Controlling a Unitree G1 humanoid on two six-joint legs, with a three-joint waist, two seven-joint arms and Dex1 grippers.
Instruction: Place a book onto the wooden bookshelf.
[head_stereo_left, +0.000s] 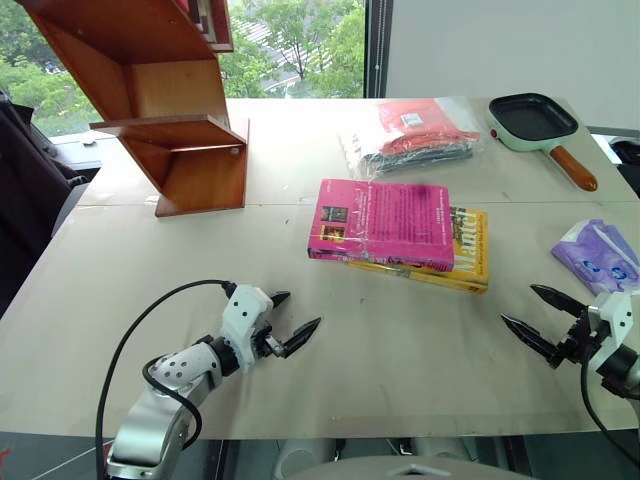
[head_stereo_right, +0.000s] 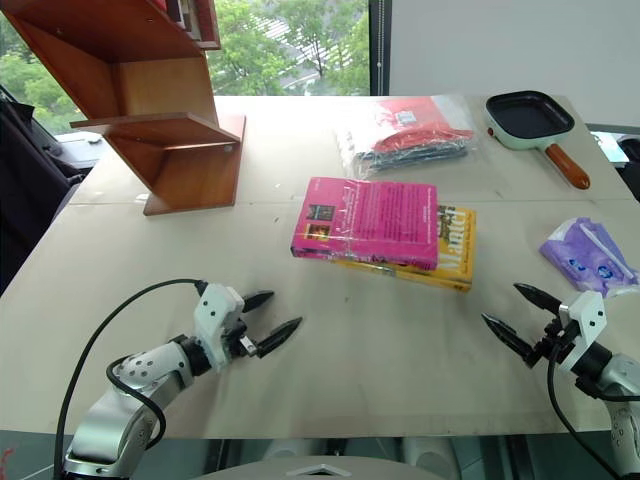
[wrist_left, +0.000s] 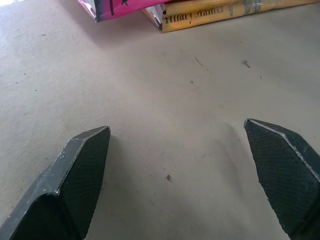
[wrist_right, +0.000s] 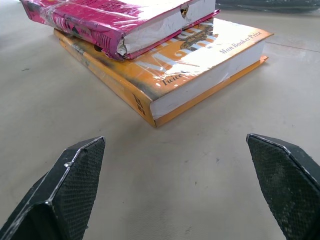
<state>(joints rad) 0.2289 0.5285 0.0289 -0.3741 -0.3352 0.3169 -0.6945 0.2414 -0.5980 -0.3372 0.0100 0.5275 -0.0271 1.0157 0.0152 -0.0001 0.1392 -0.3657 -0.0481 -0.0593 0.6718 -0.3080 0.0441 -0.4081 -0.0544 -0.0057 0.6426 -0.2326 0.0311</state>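
Book (head_stereo_left: 385, 222) lies flat mid-worktop (head_stereo_left: 300, 330) atop a yellow book (head_stereo_left: 468, 256), long axis left-right, picture squares toward the bookshelf (head_stereo_left: 165, 110), whose upper part is cut off. Left tool (head_stereo_left: 288, 325) and right tool (head_stereo_left: 538, 318) gape empty, near edge.

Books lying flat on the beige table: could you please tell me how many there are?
2: a magenta-pink paperback book lies on top of a yellow book, stacked mid-table. Others might sit in the reddish-brown wooden bookshelf, unclear.

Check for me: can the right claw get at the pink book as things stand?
Probably yes. The right claw is open, and bare table lies between it and the pink book, which sits on top of the yellow book.
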